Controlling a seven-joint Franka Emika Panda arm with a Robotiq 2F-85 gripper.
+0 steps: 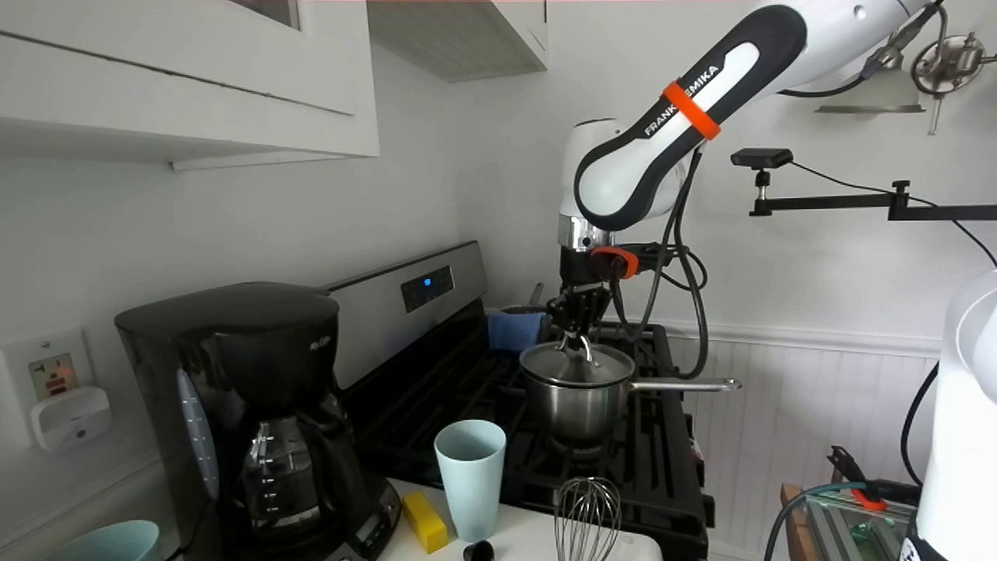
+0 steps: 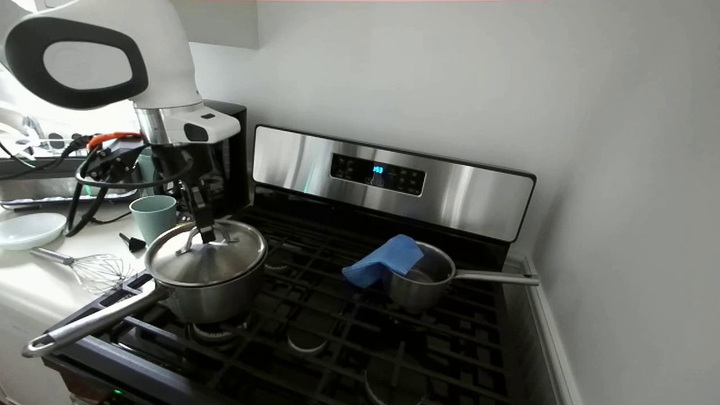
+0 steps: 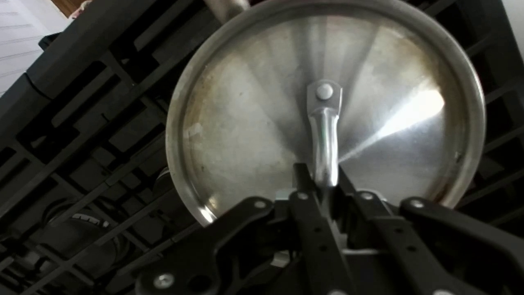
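End effector (image 3: 322, 174) closed on the arched metal handle (image 3: 326, 131) of a round steel lid (image 3: 245, 123); in the wrist view, two black fingers (image 3: 303, 180) flank the bar closely, one on each side. The lid, browned in places near its edge, covers the mouth of a steel pot (image 2: 216, 301). The pot stands over a front burner (image 2: 211, 334) of a gas range (image 2: 146, 368), at the corner next to the worktop (image 1: 522, 538); its long handle extends past the front edge of the range. In both exterior views the arm (image 1: 631, 179) reaches the lid from above, the fingers pointing downward.

Toward the rear of the range, near the control panel (image 2: 378, 174) with its lit blue display, stands a second saucepan (image 2: 413, 292), a blue cloth (image 2: 388, 259) draped over its rim. On the worktop, in an exterior view, a pale blue-green cup (image 1: 471, 483) stands upright between a yellow sponge (image 1: 424, 522) and a wire whisk (image 1: 588, 514); a black coffee maker (image 1: 257, 319) stands just beside the sponge. A small black scoop (image 2: 133, 243) lies near the cup, and a shallow white bowl (image 2: 32, 230) rests well apart from the pot.
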